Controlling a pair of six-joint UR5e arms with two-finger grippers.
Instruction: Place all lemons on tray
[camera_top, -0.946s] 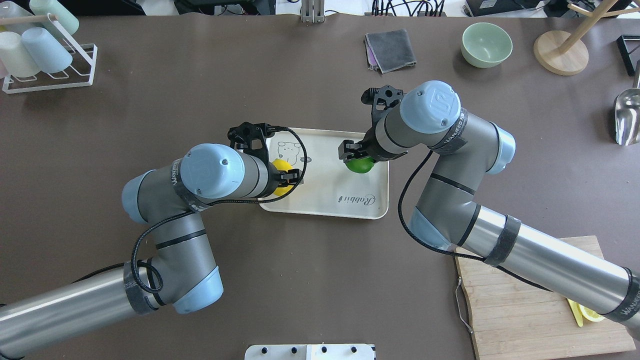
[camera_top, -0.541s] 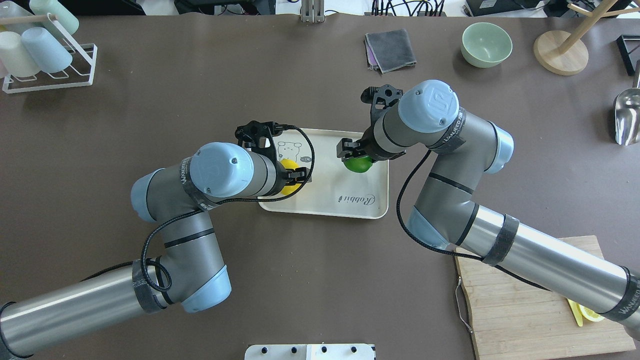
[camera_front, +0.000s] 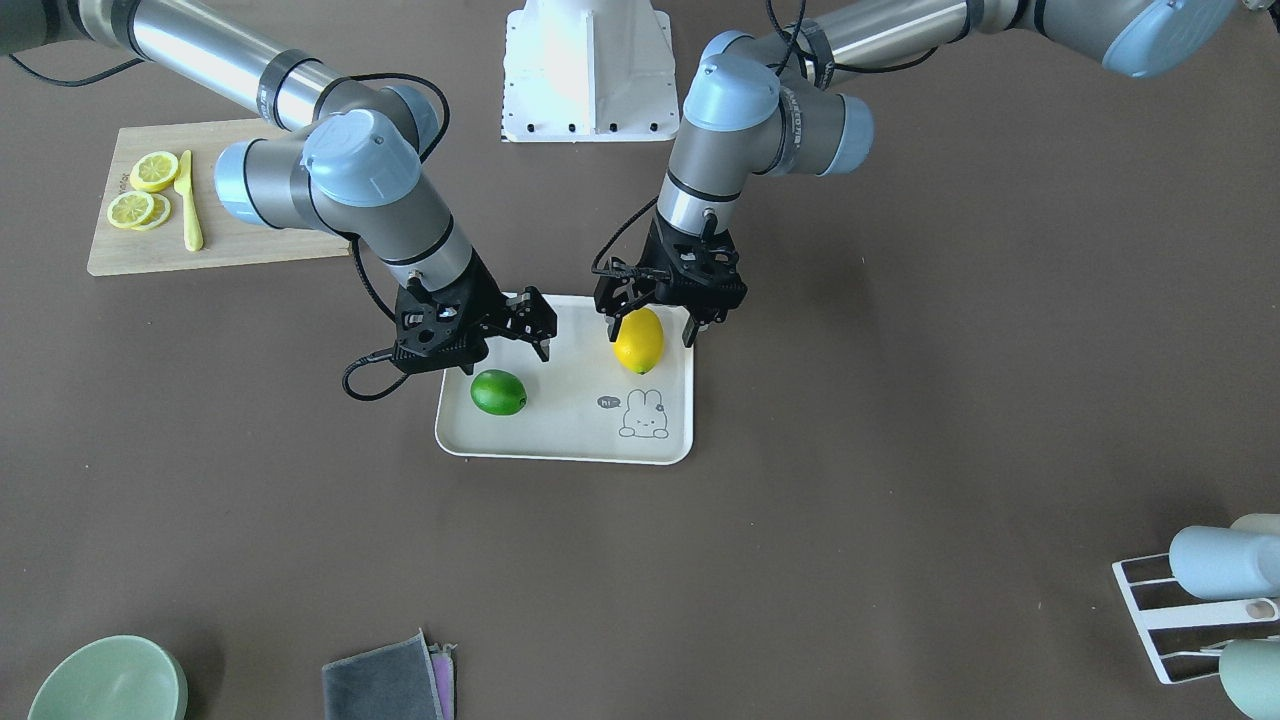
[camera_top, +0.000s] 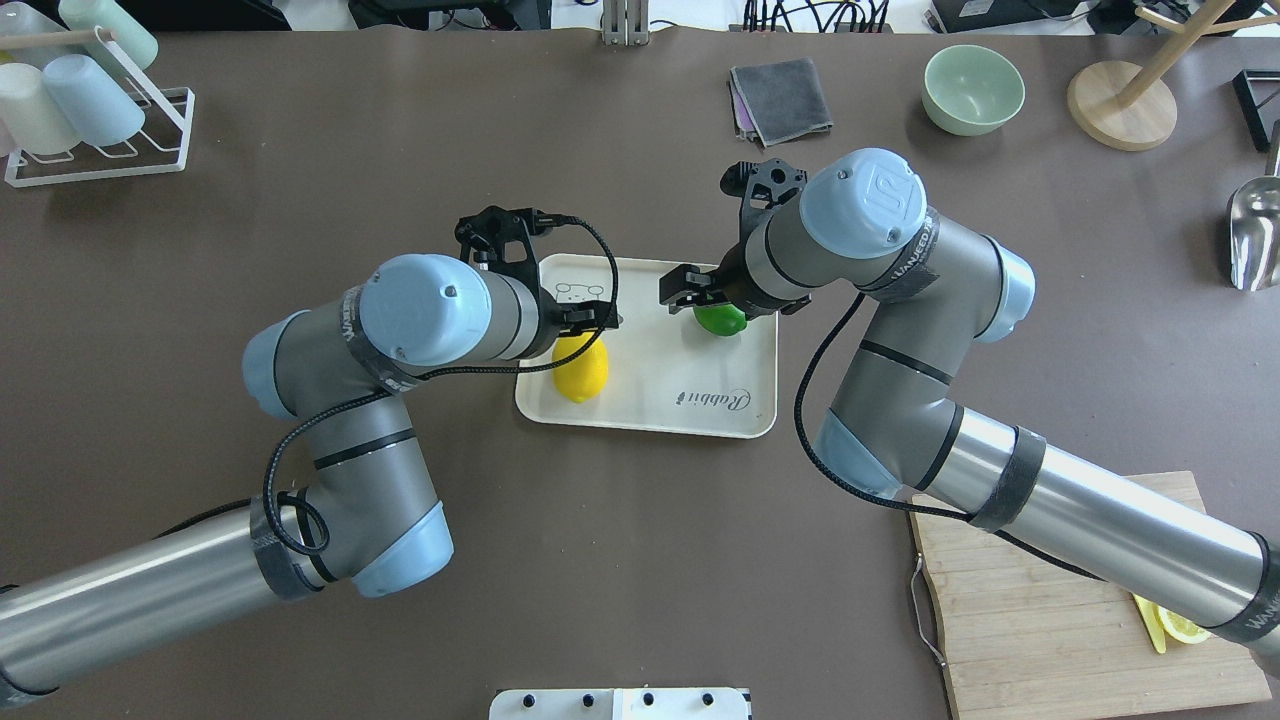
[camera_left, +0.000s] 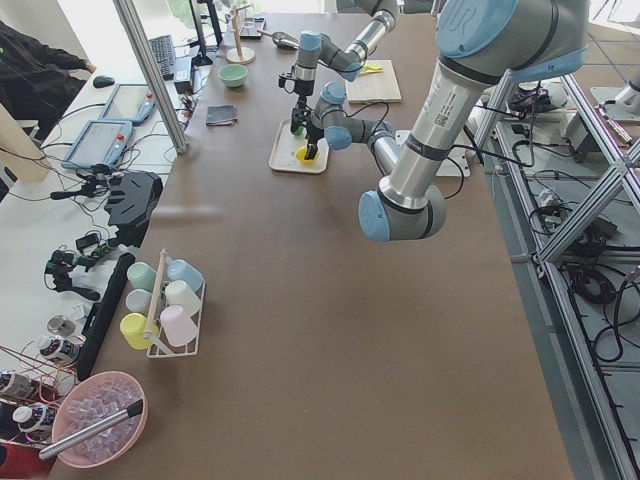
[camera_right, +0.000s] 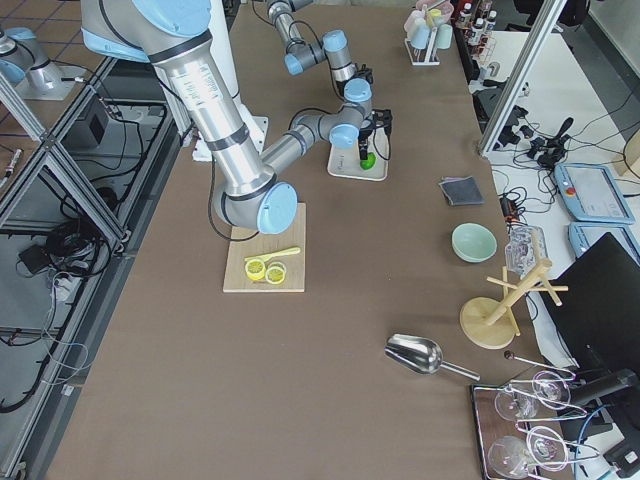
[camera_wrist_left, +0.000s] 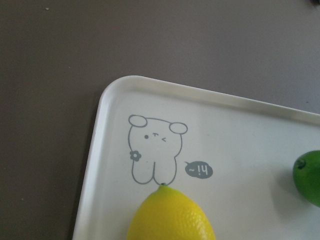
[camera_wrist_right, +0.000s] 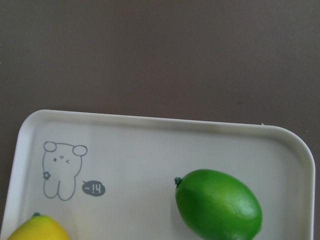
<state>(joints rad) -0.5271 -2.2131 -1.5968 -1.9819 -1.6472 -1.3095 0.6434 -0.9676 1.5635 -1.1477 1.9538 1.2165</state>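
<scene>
Yellow lemon (camera_front: 639, 340), apparently loose, under left hand (camera_front: 651, 329)

The tray (camera_top: 650, 388) bears "Rabbit" script (camera_top: 712, 398) and a "hi~" bubble (camera_wrist_right: 93, 188) beside its rabbit drawing (camera_wrist_right: 61, 170).

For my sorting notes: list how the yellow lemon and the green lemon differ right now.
Colour: the yellow lemon is bright yellow, the green lemon lime green. Place: the yellow one lies by the rabbit drawing, the green one at the tray's other end. Pose: the yellow one points roughly toward the robot, the green one lies crosswise. Both are whole and on the tray.
</scene>
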